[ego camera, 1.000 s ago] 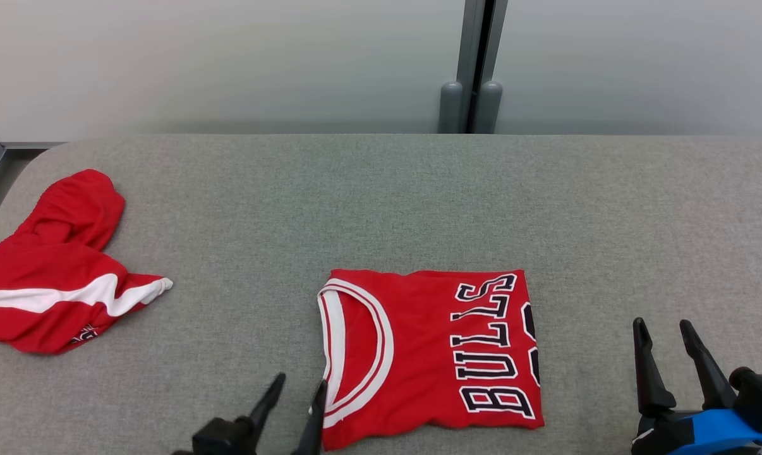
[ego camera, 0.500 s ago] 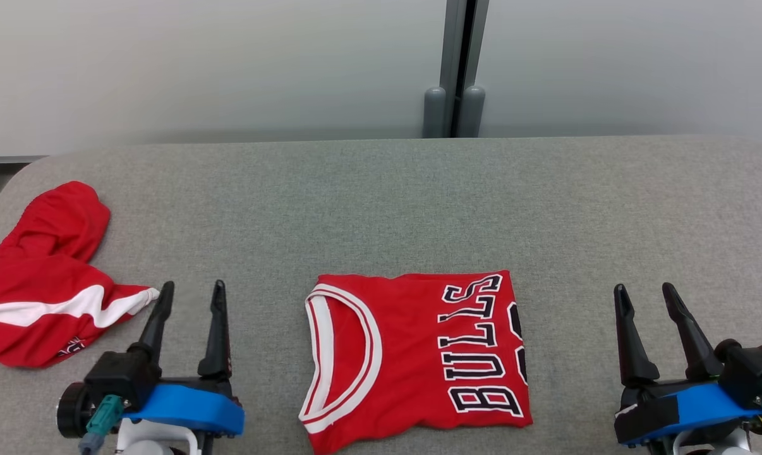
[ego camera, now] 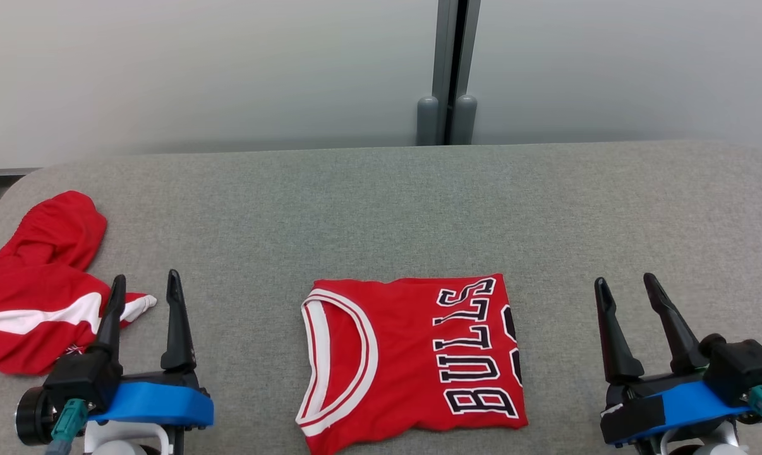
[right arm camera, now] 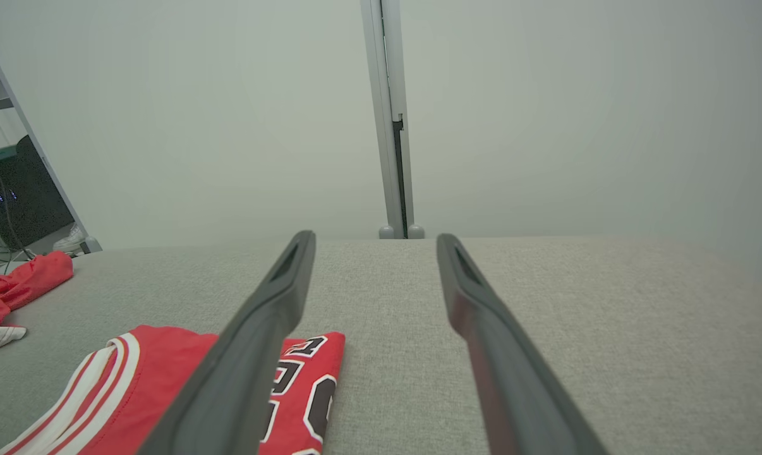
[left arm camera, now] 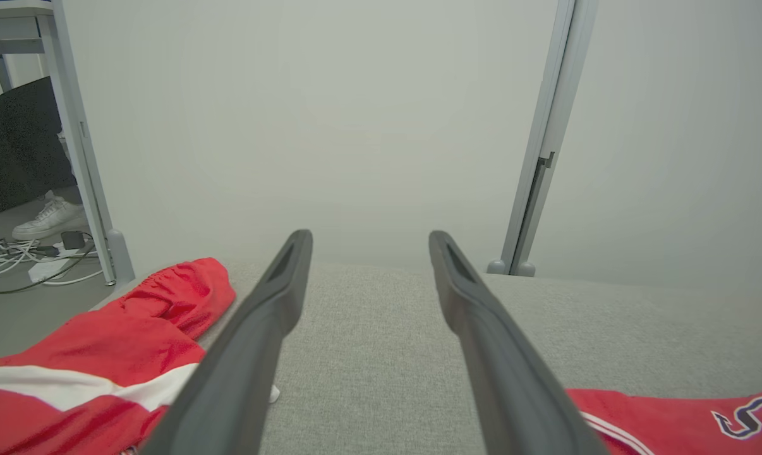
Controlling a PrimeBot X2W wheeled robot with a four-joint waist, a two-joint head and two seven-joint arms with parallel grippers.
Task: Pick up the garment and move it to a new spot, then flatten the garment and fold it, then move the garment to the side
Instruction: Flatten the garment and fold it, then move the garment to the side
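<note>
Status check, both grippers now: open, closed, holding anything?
Left gripper: open, holding nothing, near the red shorts.
Right gripper: open, holding nothing, off to the right of the folded jersey.

I count one folded red jersey (ego camera: 412, 360) at six o'clock, one crumpled pair of red shorts (ego camera: 33, 303) at nine, one table (ego camera: 381, 208), and two claws: left claw (ego camera: 146, 276), right claw (ego camera: 625, 279).

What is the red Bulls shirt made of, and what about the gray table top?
The red jersey looks like thin, smooth sports fabric, probably polyester: it lies limp with soft wrinkles. The gray table top looks covered in matte woven cloth; a fine weave shows.
</note>
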